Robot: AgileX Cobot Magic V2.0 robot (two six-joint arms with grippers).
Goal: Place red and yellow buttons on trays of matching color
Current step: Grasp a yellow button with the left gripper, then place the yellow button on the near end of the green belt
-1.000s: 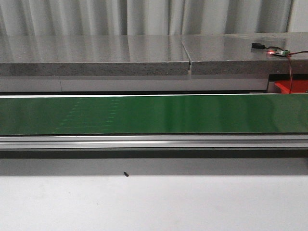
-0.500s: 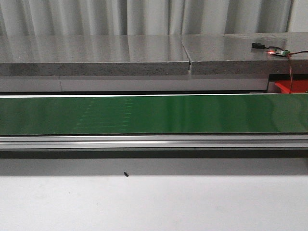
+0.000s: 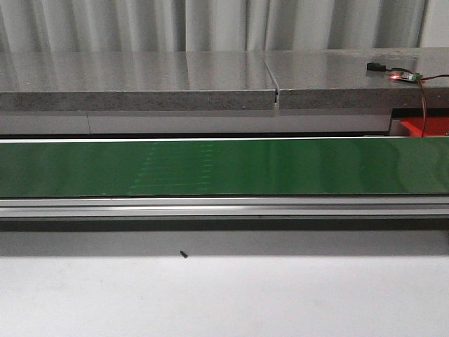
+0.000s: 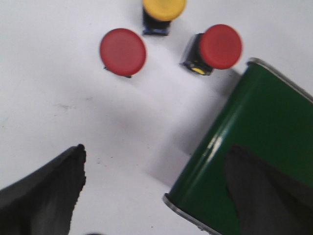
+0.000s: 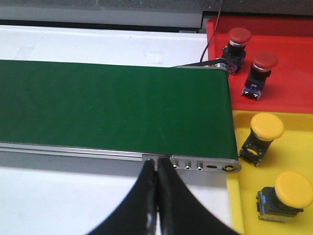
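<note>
In the left wrist view two red buttons and a yellow button stand on the white table beside the end of the green conveyor belt. My left gripper is open above the table and the belt's end, holding nothing. In the right wrist view the red tray holds two red buttons. The yellow tray holds two yellow buttons. My right gripper is shut and empty near the belt's frame.
The green belt runs across the front view, with a grey stone ledge behind it. A small circuit board with a lit red light lies on the ledge at the right. A small dark speck lies on the white table.
Faint marks on the belt's surface have shifted to the right, so the belt is running. Neither arm shows in the front view.
</note>
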